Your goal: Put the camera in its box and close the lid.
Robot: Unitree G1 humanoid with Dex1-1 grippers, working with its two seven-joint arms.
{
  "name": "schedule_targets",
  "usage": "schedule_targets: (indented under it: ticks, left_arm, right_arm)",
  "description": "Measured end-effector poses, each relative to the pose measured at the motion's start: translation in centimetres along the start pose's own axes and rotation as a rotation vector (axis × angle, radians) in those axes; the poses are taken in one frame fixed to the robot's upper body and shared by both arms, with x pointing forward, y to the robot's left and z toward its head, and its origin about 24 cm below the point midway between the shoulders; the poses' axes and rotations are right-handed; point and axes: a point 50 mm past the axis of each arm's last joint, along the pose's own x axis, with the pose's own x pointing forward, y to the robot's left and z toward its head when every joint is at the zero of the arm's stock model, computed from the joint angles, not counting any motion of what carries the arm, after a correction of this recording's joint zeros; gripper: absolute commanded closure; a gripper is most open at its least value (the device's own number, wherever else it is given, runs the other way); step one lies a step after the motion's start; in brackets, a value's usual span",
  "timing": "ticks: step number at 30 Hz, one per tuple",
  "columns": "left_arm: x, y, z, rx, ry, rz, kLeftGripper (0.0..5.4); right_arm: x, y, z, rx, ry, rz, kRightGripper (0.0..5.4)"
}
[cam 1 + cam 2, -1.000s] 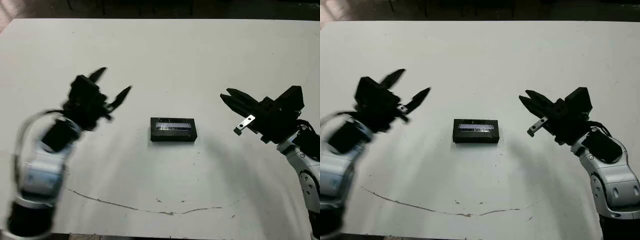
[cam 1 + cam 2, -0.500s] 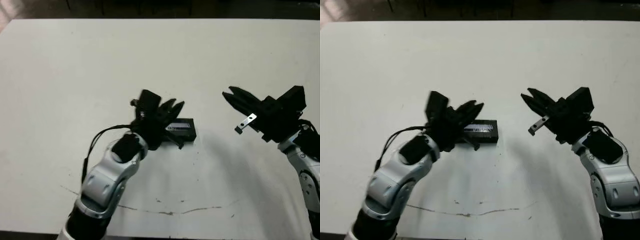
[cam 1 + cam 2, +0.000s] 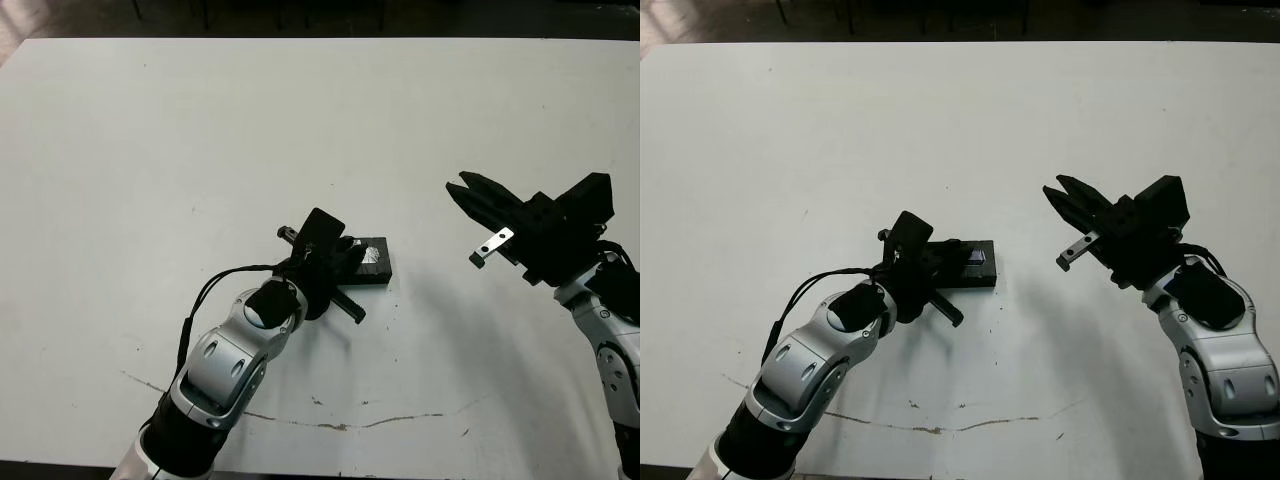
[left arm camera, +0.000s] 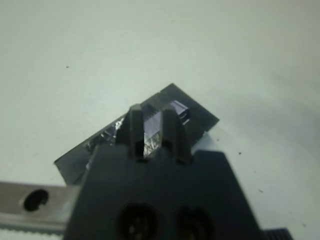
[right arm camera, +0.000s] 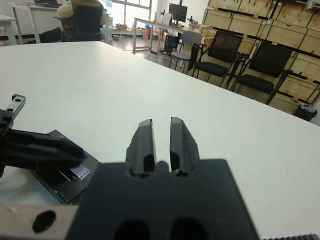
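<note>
A small black box (image 3: 377, 275) sits mid-table with its black lid (image 3: 376, 254) lying on top; the lid's pale strip shows in the left wrist view (image 4: 175, 109). The camera is hidden. My left gripper (image 3: 352, 252) rests over the lid's left part, its fingers (image 4: 134, 122) close together, with nothing between them. Off to the right, my right gripper (image 3: 456, 189) hovers above the table with its fingers together, pointing to the far left, past the box and holding nothing. The right wrist view also shows the lid (image 5: 77, 172) and the left gripper upon it.
The white table (image 3: 300, 120) has a thin dark crack line (image 3: 330, 424) near its front edge. Beyond the table's far side, the right wrist view shows office chairs (image 5: 260, 62), desks and a seated person (image 5: 85, 20).
My left arm swung in from the left and dropped onto the lid, its fingers closing from spread to together. The right arm stayed where it was.
</note>
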Motion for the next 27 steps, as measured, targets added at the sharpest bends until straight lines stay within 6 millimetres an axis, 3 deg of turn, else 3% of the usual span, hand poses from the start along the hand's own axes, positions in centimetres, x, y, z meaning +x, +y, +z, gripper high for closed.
schedule_targets:
  ticks: [6, 10, 15, 21, 27]
  left_arm:
    - [-1.0, 0.1, -0.4, 0.006, -0.003, -0.003, 5.37]
    - [-2.8, 1.5, -0.5, -0.032, -0.039, 0.022, 5.37]
    - [-5.7, 6.2, 1.5, 0.029, -0.289, 0.257, 5.37]
    - [-9.0, 10.9, 3.7, -0.04, -0.513, 0.501, 5.37]
    - [-10.4, 14.2, 2.7, -0.109, -0.568, 0.685, 5.37]
  right_arm:
    - [0.1, 0.0, 0.1, 0.005, -0.002, 0.003, 5.4]
    - [0.1, 0.1, 0.1, -0.004, -0.015, -0.001, 5.4]
    - [0.3, 0.4, 0.1, -0.025, -0.071, -0.095, 5.4]
    - [0.8, 0.8, -0.2, -0.028, -0.084, -0.19, 5.4]
    - [1.6, 0.7, -0.7, 0.0, -0.105, -0.253, 5.4]
